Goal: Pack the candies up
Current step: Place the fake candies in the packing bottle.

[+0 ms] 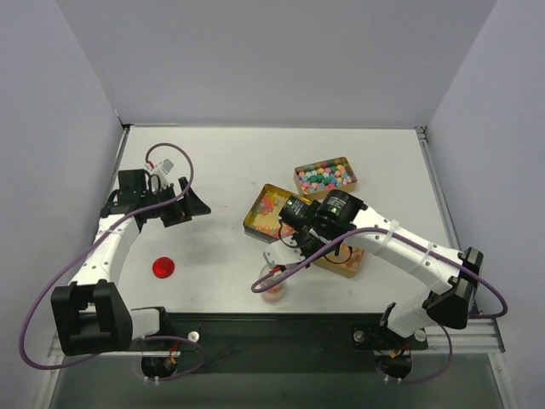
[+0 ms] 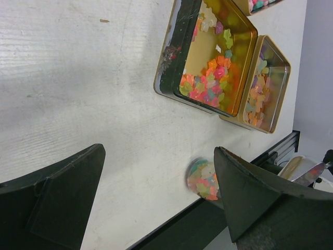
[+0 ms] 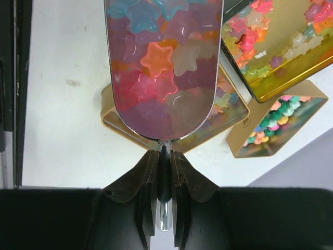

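Star-shaped candies [image 3: 156, 57] in pink, orange, blue and pale yellow are heaping up in a metal scoop [image 3: 164, 221]. The scoop is reaching straight out ahead of the right claw [image 3: 164, 154], which is clamping the thin handle tight between its two fingers. Directly under the loaded scoop, below and ahead of that claw, a pale tin [image 3: 112, 117] is lying with more washed-out stars inside. Further ahead and off to one side, a bright tin [image 3: 281, 88] is holding vivid stars toward both ends, with bare gold floor showing between them. Beside that, a ball tin [image 3: 244, 146] is holding small round candies in green, pink and yellow. All three tins are sitting close together on the white tabletop [image 2: 78, 78]. The left claw [image 2: 158, 151] is hanging above the tabletop well apart from the tins, with its jaws spread wide and gripping nothing. Ahead of it, near the tabletop's front edge, a small clear jar [image 2: 203, 179] is standing with mixed candies inside. Behind the left claw, toward its arm's base, a red round lid [image 1: 163, 267] is lying alone on the tabletop.
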Available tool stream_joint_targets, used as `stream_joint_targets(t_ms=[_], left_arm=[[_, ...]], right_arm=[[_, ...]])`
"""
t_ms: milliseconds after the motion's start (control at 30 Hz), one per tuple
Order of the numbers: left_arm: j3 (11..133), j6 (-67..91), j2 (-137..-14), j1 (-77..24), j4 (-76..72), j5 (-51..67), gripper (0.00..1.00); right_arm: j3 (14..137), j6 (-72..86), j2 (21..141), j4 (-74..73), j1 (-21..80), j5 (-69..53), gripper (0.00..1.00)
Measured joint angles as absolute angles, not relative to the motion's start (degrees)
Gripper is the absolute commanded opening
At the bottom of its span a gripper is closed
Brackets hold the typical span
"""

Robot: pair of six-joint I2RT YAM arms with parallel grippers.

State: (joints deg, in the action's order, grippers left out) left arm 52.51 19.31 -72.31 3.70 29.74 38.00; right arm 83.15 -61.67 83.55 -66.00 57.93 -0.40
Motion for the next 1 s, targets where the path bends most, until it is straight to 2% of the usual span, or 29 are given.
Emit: stream_joint_targets(t_ms=[1000], left_arm=[[52.23, 24.45, -73.43, 3.88, 25.3, 40.75, 0.97]], right_arm=[[86.72, -62.26, 88.33, -70.19, 66.61, 17.56, 0.0]])
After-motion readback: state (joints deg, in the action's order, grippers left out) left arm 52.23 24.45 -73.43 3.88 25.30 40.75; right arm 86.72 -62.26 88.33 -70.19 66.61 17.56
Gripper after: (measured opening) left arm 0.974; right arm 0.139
